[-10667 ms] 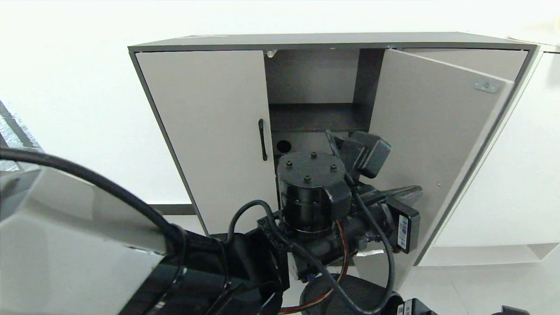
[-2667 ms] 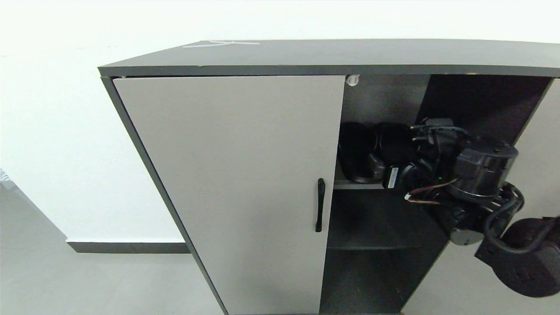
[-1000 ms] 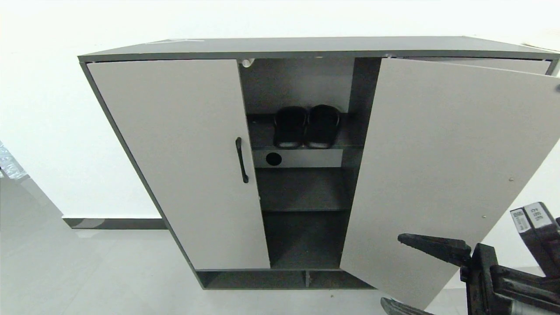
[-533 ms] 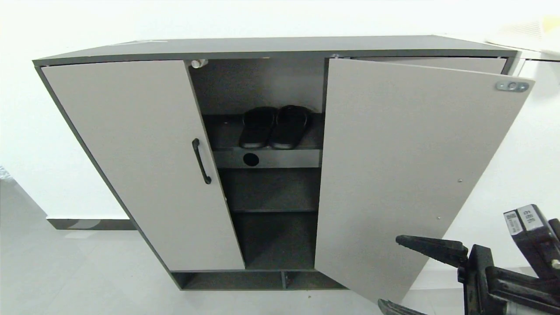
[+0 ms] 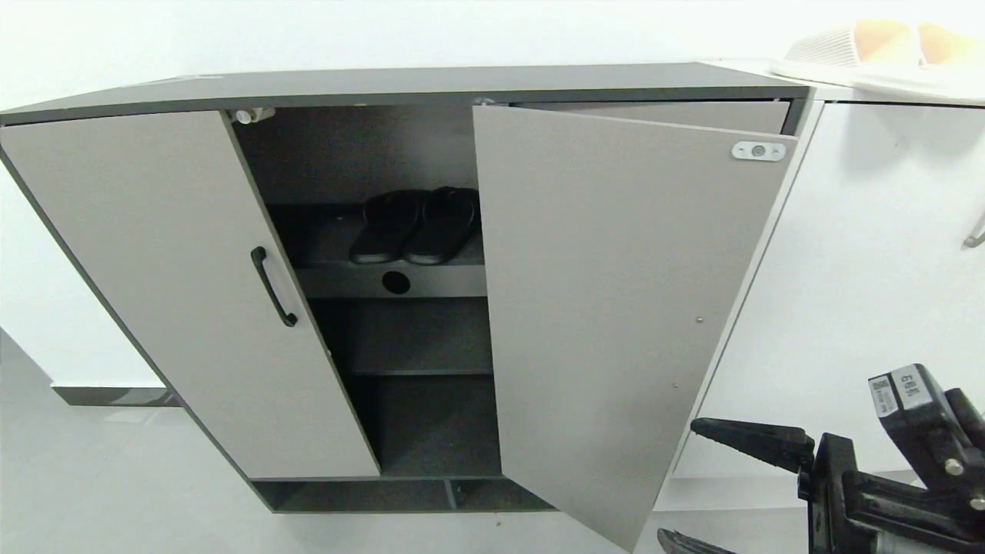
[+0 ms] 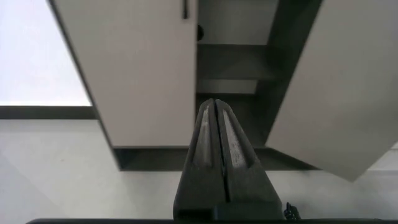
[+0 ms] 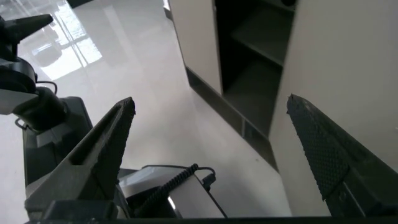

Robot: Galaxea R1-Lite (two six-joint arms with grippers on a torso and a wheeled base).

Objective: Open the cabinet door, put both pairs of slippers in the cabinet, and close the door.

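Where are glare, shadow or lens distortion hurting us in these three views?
Head view: wall blown out white; cabinet interior in shadow, black slippers barely stand out; cabinet sides lean inward, wide-lens distortion. Right wrist view: bright reflection on floor. Left wrist view: even light outside, shelves dim.

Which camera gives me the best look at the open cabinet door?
The head view: the open door shows nearly whole, standing out from the cabinet. The left wrist view catches its lower part; the right wrist view, a close strip of its face.
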